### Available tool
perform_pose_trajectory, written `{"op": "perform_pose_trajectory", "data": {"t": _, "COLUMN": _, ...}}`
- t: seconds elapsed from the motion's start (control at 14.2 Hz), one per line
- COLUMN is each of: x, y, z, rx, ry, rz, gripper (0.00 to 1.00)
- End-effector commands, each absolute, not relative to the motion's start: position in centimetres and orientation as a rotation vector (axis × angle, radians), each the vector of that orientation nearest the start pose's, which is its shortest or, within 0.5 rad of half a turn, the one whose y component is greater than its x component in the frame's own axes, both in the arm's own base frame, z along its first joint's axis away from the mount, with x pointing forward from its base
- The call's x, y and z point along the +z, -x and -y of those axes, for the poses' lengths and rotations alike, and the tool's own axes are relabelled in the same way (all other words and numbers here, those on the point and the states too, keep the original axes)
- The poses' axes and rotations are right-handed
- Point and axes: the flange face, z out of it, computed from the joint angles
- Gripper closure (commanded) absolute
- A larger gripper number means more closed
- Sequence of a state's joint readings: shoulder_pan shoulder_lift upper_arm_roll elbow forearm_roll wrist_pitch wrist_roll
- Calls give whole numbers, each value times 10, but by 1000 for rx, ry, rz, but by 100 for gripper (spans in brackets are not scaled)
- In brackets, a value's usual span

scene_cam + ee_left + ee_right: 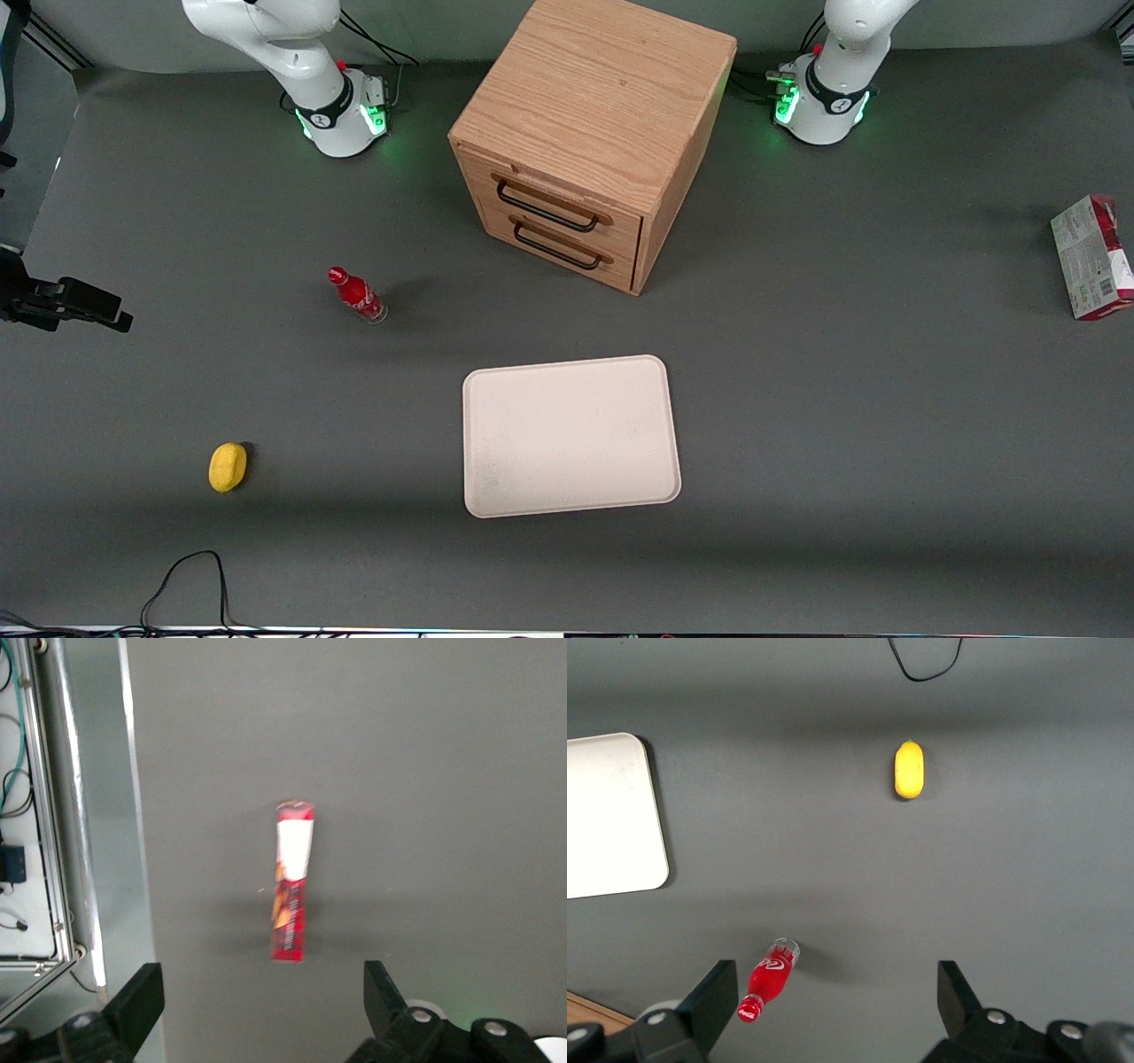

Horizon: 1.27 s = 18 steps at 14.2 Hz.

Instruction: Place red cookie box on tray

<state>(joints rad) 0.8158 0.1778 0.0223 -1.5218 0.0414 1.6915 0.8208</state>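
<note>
Here the red cookie box (pixel 1093 257) sits at the far right edge of the front view, toward the working arm's end of the surface (pixel 842 399), standing on a narrow side with its white printed panel showing; its right part is cut off by the frame. In the left wrist view the same box (pixel 292 881) shows edge-on and blurred, so its print cannot be read. The tray (pixel 570 436) lies flat at lower centre of the front view, nearer the camera than the wooden drawer cabinet (pixel 592 133), with bare surface all round its rim and a wide open stretch between it and the box. A small red bottle (pixel 357 295) and a yellow object (pixel 228 466) stand well apart at the left. The gripper (pixel 261 1001) hangs above the box, fingers spread wide, holding and touching nothing; only its fingertips show.
</note>
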Motion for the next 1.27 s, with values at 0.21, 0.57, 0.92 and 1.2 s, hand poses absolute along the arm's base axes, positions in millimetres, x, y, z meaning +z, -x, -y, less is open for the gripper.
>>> {"op": "perform_pose_trajectory", "data": {"t": 0.21, "x": 545, "y": -386, "z": -484, "rx": 87, "ry": 3141, "rz": 142, "gripper": 0}}
{"op": "perform_pose_trajectory", "data": {"t": 0.57, "x": 521, "y": -387, "z": -439, "rx": 71, "ry": 3125, "rz": 209, "gripper": 0}}
{"op": "perform_pose_trajectory", "data": {"t": 0.92, "x": 433, "y": -382, "z": -431, "rx": 33, "ry": 3118, "rz": 206, "gripper": 0}}
{"op": "perform_pose_trajectory", "data": {"t": 1.2, "x": 355, "y": -384, "z": -422, "rx": -42, "ry": 3141, "rz": 248, "gripper": 0}}
